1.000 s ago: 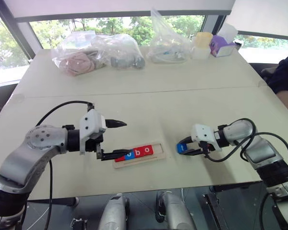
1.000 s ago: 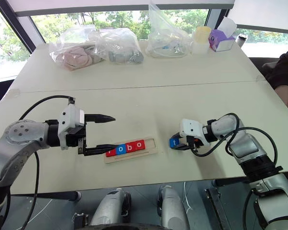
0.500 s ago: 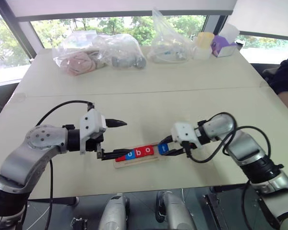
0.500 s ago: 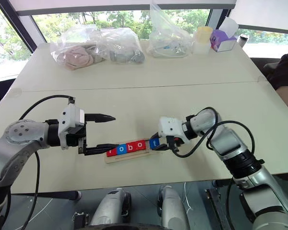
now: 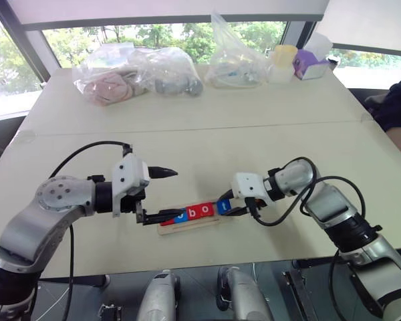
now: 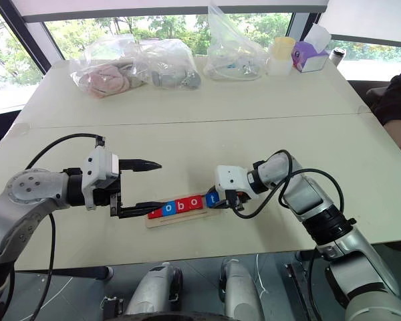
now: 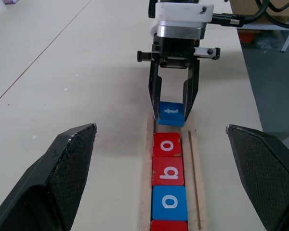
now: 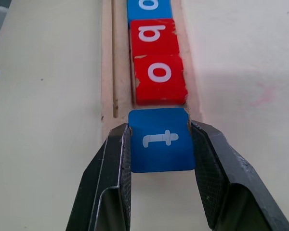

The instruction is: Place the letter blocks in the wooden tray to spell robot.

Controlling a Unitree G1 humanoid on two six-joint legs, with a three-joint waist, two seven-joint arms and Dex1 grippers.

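At the left of the pale desk (image 5: 207, 134), the left gripper (image 5: 162, 194) hovers with its black fingers spread wide and empty, one fingertip low beside the left end of the narrow pale wooden tray (image 7: 195, 159) and the other raised above the desk. It holds nothing.

The tray lies near the front edge of the desk between the two arms. In its slot sit four small square letter tiles in a touching row: a red tile at the left end (image 5: 167, 217), largely hidden behind the lower left finger so its letter cannot be read, then a blue "o" tile (image 7: 169, 202), a red "b" tile (image 7: 167, 170) and a red "o" tile (image 7: 167, 144).

Just past that last red tile, at the tray's right end, the right gripper (image 8: 161, 144) has its fingers closed on the sides of the blue "t" tile (image 8: 161, 139), letter facing up. The tile seems to be over the empty last space of the slot, slightly apart from the red "o".

The step in hand looks like seating this last tile. Doing it well calls for keeping the tile square to the row, sliding it along the slot's line until it meets the red "o", lowering it flat, and only then letting go, without nudging the row or tray.
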